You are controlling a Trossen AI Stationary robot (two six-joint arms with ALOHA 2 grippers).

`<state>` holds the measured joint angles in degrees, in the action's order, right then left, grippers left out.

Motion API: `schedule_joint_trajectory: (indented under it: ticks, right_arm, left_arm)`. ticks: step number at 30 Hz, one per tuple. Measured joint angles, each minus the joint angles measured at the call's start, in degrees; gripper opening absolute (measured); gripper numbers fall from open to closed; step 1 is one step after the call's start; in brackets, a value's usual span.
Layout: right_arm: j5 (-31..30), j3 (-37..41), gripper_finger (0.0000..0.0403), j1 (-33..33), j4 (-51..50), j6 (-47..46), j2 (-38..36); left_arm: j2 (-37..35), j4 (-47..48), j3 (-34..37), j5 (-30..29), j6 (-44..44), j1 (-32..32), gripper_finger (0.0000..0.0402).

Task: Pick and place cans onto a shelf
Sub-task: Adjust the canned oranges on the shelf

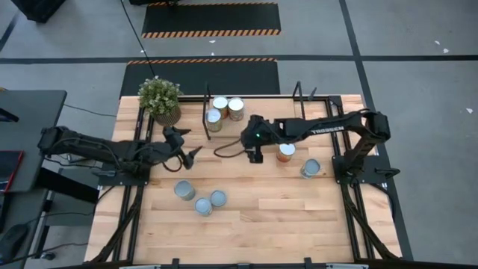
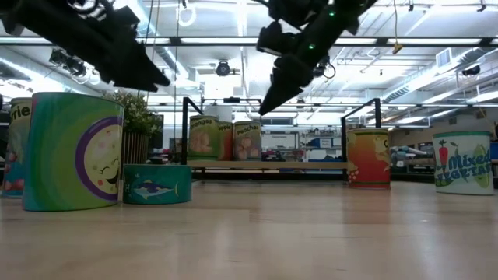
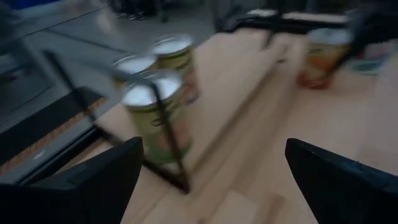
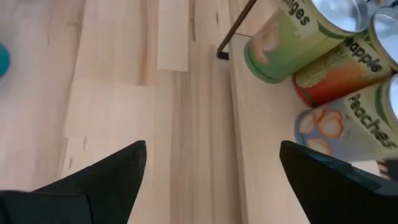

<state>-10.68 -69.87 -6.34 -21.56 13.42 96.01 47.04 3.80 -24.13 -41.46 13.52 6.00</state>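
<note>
High view: three cans (image 1: 224,112) with silver tops stand clustered at the left end of the shelf (image 1: 261,101), an orange-labelled can (image 1: 285,153) and another (image 1: 311,168) sit on the worktop (image 1: 261,217) right of centre, three more (image 1: 200,198) nearer the front — left gripper (image 1: 193,153) and right gripper (image 1: 255,155) both above the worktop, empty. Low view shows label art — a fish on the low teal tin (image 2: 156,184), "mixed" lettering on the far-right can (image 2: 464,162). Wrist views show each pair of jaws spread wide, and the right one reads "peaches" on a shelved can (image 4: 348,124).
</note>
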Motion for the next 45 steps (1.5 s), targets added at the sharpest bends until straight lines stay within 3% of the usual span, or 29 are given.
schedule_joint_trajectory:
  ticks: [5, 11, 18, 25, 31, 40, 45]
  right_arm:
    - [-1.7, 6.4, 0.0377, 1.8, 7.0, -0.4, -3.5]
    - [-1.7, 8.7, 0.0377, 3.5, 9.5, -0.4, -5.7]
    - [-1.6, 8.7, 0.0377, 5.0, 9.5, -0.1, -5.6]
    - [-0.4, 8.7, 0.0377, 5.2, 10.4, 0.0, -5.6]
    - [0.1, 8.7, 0.0377, 6.8, 10.8, 0.0, -5.5]
    - [-0.1, 8.7, 0.0377, 7.3, 10.8, 0.0, -5.5]
    - [-0.2, 8.7, 0.0377, 7.4, 10.8, -0.1, -5.5]
  left_arm:
    - [3.5, 2.5, 0.1, 1.0, 6.7, -7.9, 0.0400]
    - [5.2, 2.1, 0.2, 18.4, 10.1, -20.9, 0.0397]
    - [5.5, 1.2, 0.2, 26.0, 11.9, -30.7, 0.0357]
    - [11.9, -5.4, 0.2, 31.0, 16.1, -35.6, 0.0310]
    - [17.7, -11.8, 0.2, 31.3, 17.0, -38.3, 0.0280]
    - [24.7, -21.1, 0.2, 34.7, 16.8, -38.7, 0.0265]
    - [25.2, -21.4, 0.2, 34.0, 15.4, -38.7, 0.0265]
